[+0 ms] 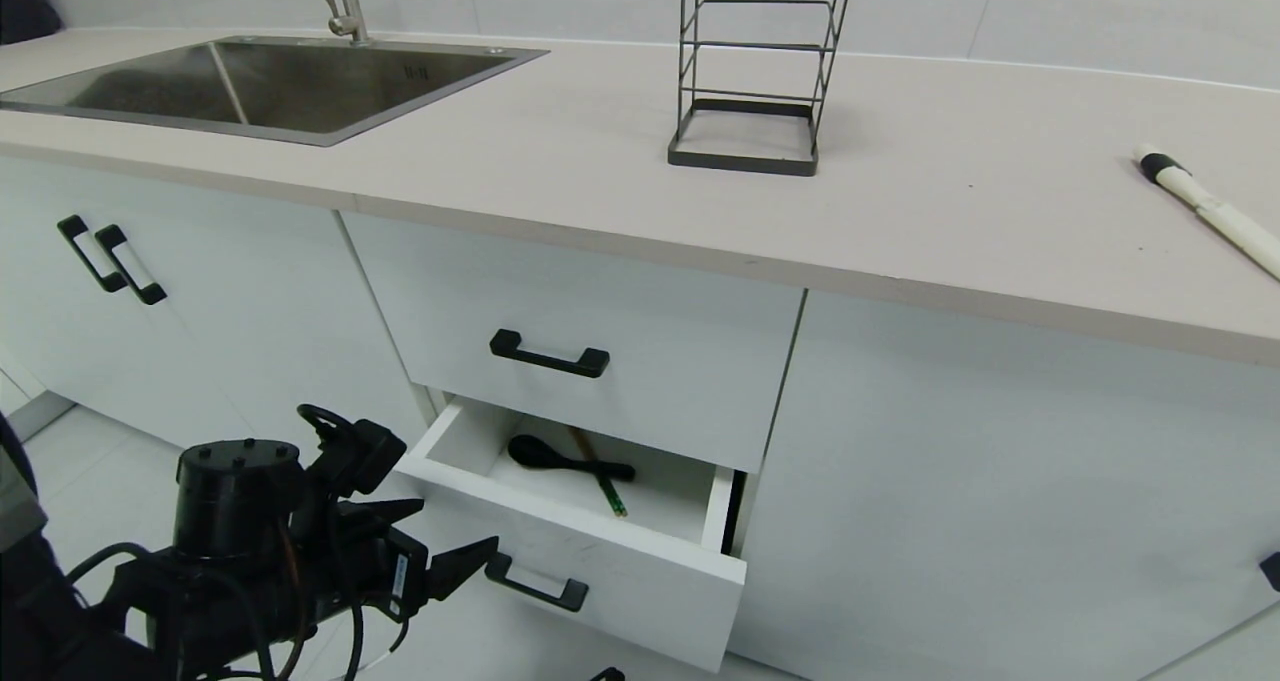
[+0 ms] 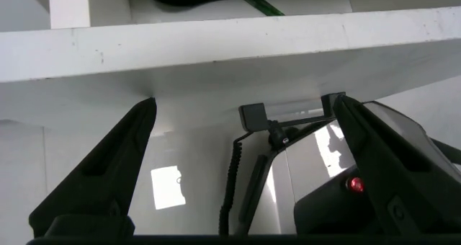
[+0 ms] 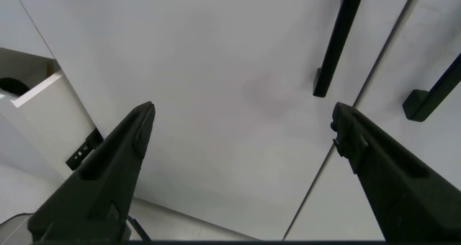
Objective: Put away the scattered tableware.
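Closing the drawer (image 1: 640, 586) looks next: left jaws, spread wide, should press squarely beside its handle (image 1: 540, 589); right jaws released too.

We record a pale counter (image 1: 950, 211) set against a white tiled wall (image 1: 1050, 11). A steel sink (image 1: 300, 81) with faucet (image 1: 347, 6) sits at its left end, and a dark wire rack (image 1: 742, 163) stands towards the back edge. Below are white cabinets (image 1: 1000, 481) with black handles (image 1: 548, 358). The floor (image 1: 90, 481) is pale tile.

Steel sink (image 1: 300, 86), faucet (image 1: 347, 6), wire rack (image 1: 742, 164), countertop (image 1: 950, 201)
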`<state>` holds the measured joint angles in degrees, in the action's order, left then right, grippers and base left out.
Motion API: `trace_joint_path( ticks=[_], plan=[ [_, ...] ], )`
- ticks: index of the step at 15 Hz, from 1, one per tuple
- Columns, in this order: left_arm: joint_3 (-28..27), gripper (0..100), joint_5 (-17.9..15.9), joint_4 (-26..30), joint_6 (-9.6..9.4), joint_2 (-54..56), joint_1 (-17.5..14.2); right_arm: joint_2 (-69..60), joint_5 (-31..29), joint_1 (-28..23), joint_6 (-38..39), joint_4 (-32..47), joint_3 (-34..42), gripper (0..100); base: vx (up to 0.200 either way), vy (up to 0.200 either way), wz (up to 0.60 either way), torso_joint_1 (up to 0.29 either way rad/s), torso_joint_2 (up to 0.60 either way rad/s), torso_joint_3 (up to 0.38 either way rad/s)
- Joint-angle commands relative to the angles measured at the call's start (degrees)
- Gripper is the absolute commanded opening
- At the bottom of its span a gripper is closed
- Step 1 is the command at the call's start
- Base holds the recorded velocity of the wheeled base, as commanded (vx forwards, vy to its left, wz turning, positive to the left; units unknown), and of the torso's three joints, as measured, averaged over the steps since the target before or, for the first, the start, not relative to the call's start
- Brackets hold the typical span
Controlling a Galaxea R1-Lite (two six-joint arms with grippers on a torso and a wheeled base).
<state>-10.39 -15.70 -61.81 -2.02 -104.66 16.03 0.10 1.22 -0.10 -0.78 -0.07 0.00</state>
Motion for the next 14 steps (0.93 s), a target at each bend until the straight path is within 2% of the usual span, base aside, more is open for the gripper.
trace_joint_path(
  ticks=[1, 14],
  plan=[
    [-1.2, 100, 0.0, -0.2, 0.00, -1.0, 0.0, 0.1, 0.0, 0.0, 0.0, 0.0, 0.0, 100, 0.000, 0.000, 0.00, 0.000, 0.00, 0.000],
    [-9.7, 100, 0.0, -2.3, 0.44, -6.3, 0.7, 0.1, 0.0, 0.0, 0.0, 0.0, 0.0, 100, 0.000, 0.000, 0.00, 0.000, 0.00, 0.000]
  ],
)
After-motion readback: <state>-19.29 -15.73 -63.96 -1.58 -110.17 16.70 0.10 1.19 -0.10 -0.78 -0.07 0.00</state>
